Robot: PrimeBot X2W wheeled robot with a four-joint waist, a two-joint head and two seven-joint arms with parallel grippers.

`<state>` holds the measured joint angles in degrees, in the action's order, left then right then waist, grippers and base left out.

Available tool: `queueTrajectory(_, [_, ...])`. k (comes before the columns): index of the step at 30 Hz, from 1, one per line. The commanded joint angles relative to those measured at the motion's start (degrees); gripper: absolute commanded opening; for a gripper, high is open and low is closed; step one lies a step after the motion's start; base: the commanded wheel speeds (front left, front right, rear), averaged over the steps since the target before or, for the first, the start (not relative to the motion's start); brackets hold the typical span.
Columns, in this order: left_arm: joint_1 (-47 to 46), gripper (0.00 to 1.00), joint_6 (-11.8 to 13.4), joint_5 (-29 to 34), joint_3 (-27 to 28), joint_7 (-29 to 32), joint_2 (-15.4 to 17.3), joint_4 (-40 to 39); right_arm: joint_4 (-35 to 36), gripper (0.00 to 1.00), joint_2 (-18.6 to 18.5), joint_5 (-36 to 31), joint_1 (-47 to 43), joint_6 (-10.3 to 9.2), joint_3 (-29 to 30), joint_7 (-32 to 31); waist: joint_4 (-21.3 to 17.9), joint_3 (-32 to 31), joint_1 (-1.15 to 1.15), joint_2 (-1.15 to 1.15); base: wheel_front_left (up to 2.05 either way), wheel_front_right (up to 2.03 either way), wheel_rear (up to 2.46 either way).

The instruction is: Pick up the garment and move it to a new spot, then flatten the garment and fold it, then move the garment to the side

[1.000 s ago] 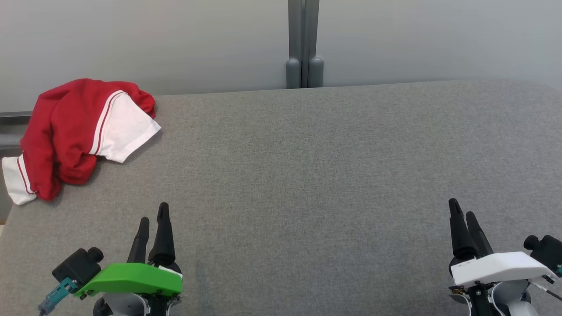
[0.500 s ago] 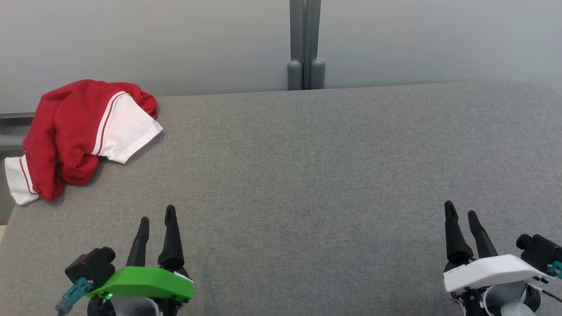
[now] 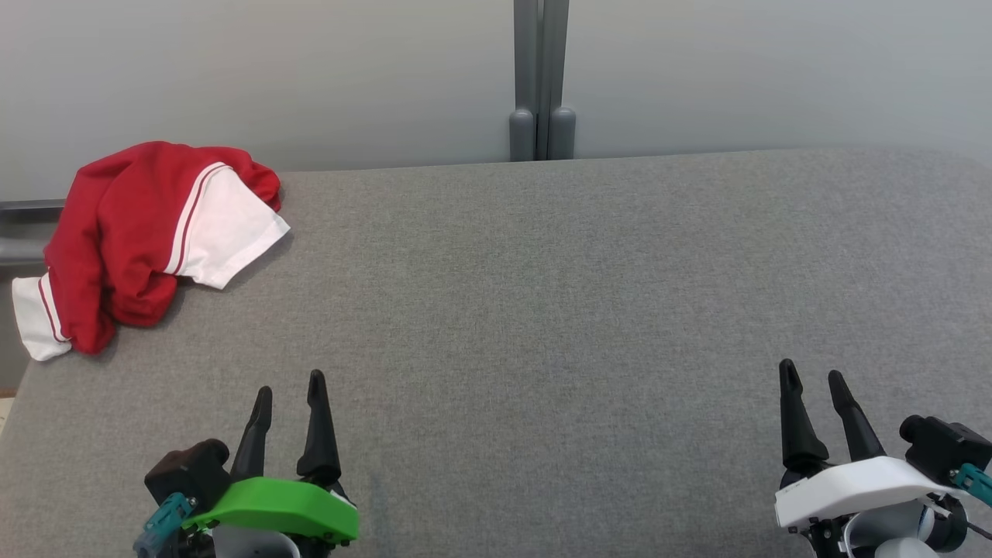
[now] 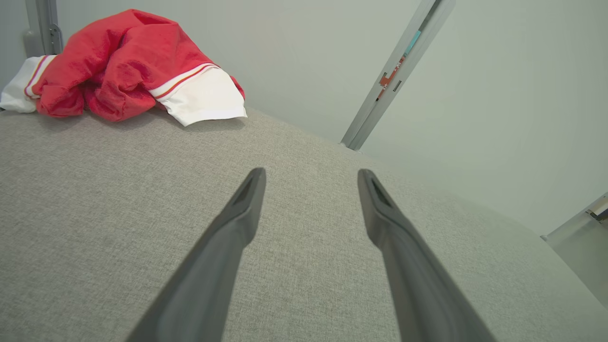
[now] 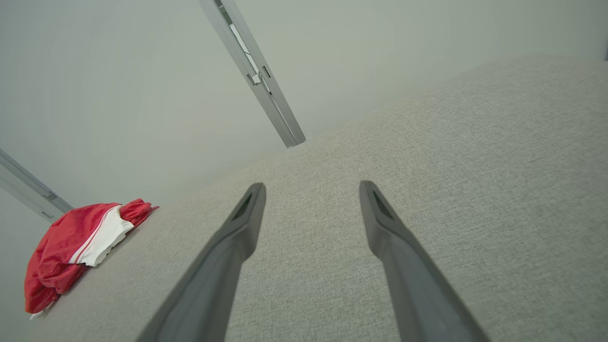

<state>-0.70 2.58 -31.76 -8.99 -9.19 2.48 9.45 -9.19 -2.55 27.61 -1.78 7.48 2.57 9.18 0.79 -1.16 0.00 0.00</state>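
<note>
The garment point(image 3: 132, 232) is red with white sleeves edged in red stripes, and it lies crumpled at the far left corner of the grey table point(image 3: 542, 310). Part of it hangs over the left edge. The left wrist view has the garment point(image 4: 123, 66) at upper left, the right wrist view has the garment point(image 5: 71, 247) at far left. My left gripper point(image 3: 291, 381) is open at the near left, well short of the garment. My right gripper point(image 3: 812, 370) is open at the near right, far from it. Both hold nothing.
A pale wall runs behind the table with a grey vertical post point(image 3: 540, 77) at its middle. The table's left edge point(image 3: 15, 387) is close to the garment. The grey cloth surface between the grippers is bare.
Both grippers have shifted slightly: the left one moved right and down in the head view, the right one turned a little. The head view itself drifted slightly. The garment lies as before.
</note>
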Motion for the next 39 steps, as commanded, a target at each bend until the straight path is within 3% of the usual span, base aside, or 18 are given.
queueTrajectory(1, [0.2,1.00,0.3,1.5,-0.1,-0.6,0.4,-0.3,0.5,1.00,-0.3,-1.8,-0.2,0.01,0.0,0.6,0.0,0.0,0.00,0.00,0.00,0.00,0.00])
queueTrajectory(39, [-0.5,1.00,2.5,15.1,-3.4,-5.1,0.5,2.8,1.1,1.00,-0.4,-20.3,-0.5,0.02,-0.8,5.1,0.5,0.7,0.00,0.00,0.00,0.00,0.00])
